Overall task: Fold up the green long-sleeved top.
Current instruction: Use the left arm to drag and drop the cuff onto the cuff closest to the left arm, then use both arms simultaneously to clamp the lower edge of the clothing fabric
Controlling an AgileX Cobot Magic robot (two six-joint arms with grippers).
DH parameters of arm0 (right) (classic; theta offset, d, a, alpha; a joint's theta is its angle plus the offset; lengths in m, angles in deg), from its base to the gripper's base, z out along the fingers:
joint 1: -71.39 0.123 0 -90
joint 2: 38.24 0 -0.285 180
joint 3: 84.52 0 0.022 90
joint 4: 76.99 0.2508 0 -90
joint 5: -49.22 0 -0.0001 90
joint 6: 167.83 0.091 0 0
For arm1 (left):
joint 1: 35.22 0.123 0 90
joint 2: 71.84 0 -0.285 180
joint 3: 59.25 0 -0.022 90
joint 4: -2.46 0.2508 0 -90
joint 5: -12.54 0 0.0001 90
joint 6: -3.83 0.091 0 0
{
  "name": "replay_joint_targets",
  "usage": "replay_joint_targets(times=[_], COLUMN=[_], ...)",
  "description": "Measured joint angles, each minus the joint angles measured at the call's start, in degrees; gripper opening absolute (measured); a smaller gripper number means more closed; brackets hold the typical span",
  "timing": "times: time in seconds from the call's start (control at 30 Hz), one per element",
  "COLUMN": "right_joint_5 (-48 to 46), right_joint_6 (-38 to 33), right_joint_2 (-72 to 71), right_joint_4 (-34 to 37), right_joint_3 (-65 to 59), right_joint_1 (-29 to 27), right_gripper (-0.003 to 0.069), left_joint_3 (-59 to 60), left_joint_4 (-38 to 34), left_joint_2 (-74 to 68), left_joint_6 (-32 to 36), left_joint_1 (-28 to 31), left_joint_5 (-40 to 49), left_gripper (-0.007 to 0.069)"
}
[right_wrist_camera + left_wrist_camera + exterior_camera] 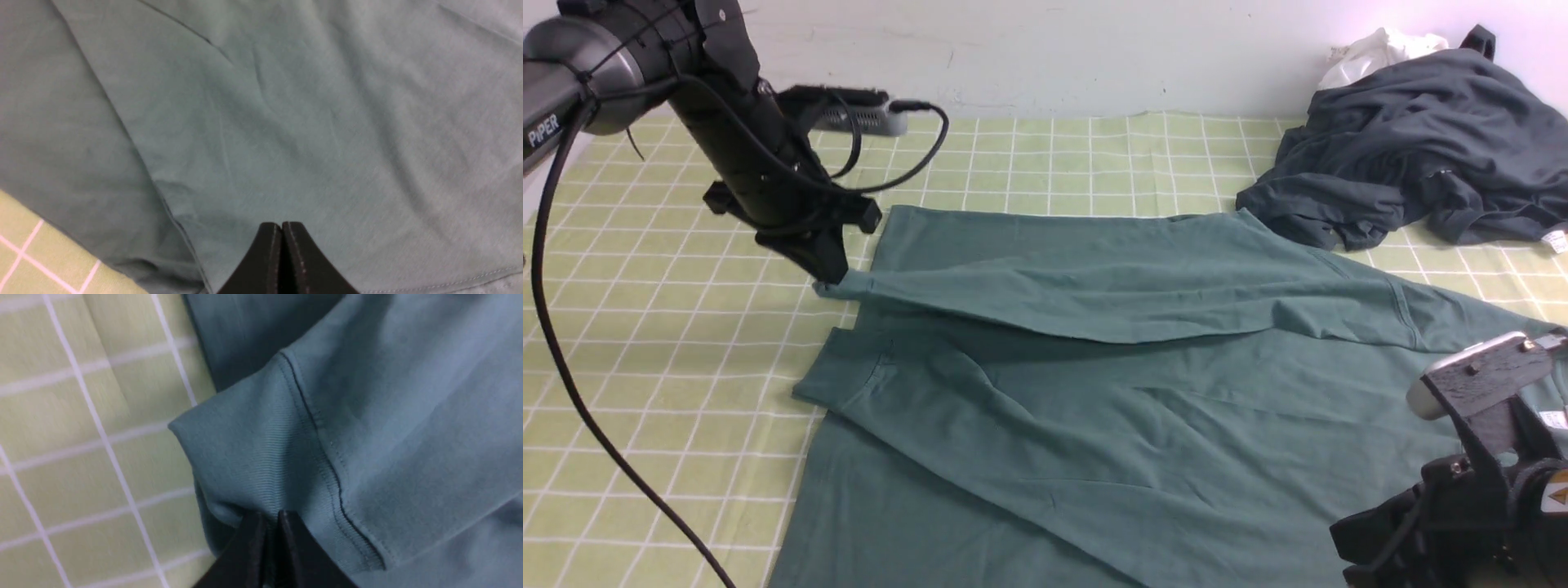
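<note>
The green long-sleeved top lies spread over the checked cloth, both sleeves laid across its body. My left gripper is shut on the ribbed cuff of the far sleeve and holds it a little above the cloth, past the top's left edge. In the left wrist view the gripper pinches the cuff's rib. My right gripper is shut and empty, above the top's body. In the front view only the right arm's wrist and gripper show at the lower right; its fingertips are visible.
A dark charcoal-grey garment is heaped at the back right, with a small white cloth behind it against the wall. The yellow-green checked tablecloth covers the table. A black cable hangs from the left arm across the left side.
</note>
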Motion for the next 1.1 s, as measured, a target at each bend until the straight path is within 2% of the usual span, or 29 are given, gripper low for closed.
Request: replay_joint_targets(times=[0.23, 0.33, 0.47, 0.57, 0.77, 0.87, 0.93, 0.97, 1.1], right_joint_5=[-0.11, -0.11, -0.17, -0.48, -2.44, -3.04, -3.20, -3.27, -3.46], right_joint_6=[-1.24, -1.35, -2.35, -3.93, -10.27, -13.41, -17.13, -18.55, -21.39], right_joint_2=[0.00, 0.00, 0.00, 0.00, 0.00, 0.00, 0.00, 0.00, 0.00], right_joint_4=[0.46, 0.91, 1.27, 2.48, 7.50, 9.72, 12.31, 13.87, 16.23], right_joint_3=[0.00, 0.00, 0.00, 0.00, 0.00, 0.00, 0.00, 0.00, 0.00], right_joint_1=[0.00, 0.00, 0.00, 0.00, 0.00, 0.00, 0.00, 0.00, 0.00], right_gripper=[-0.0016, -0.0016, -0.0016, -0.0016, -0.0016, -0.0016, -0.0016, -0.0016, -0.0016], left_joint_3=[16.13, 24.40, 30.64, 34.04, 42.35, 46.77, 52.00, 55.41, 63.63], left_joint_4=[2.10, 2.23, 2.09, 2.09, 1.35, 1.08, 1.09, 1.31, 2.34], left_joint_2=[9.88, 14.29, 16.13, 17.64, 26.06, 30.59, 35.48, 37.57, 41.32], left_joint_6=[0.00, 0.00, 0.00, 0.00, 0.00, 0.25, 4.74, 10.90, 27.66], left_joint_1=[-1.68, -2.45, -2.82, -2.82, -4.11, -6.44, -11.16, -14.09, -22.20], left_joint_5=[-0.33, -3.93, -6.19, -6.46, -5.62, -5.64, -6.46, -7.78, -14.48], left_gripper=[0.0009, 0.0010, 0.0045, 0.0118, 0.0351, 0.0402, 0.0420, 0.0423, 0.0428])
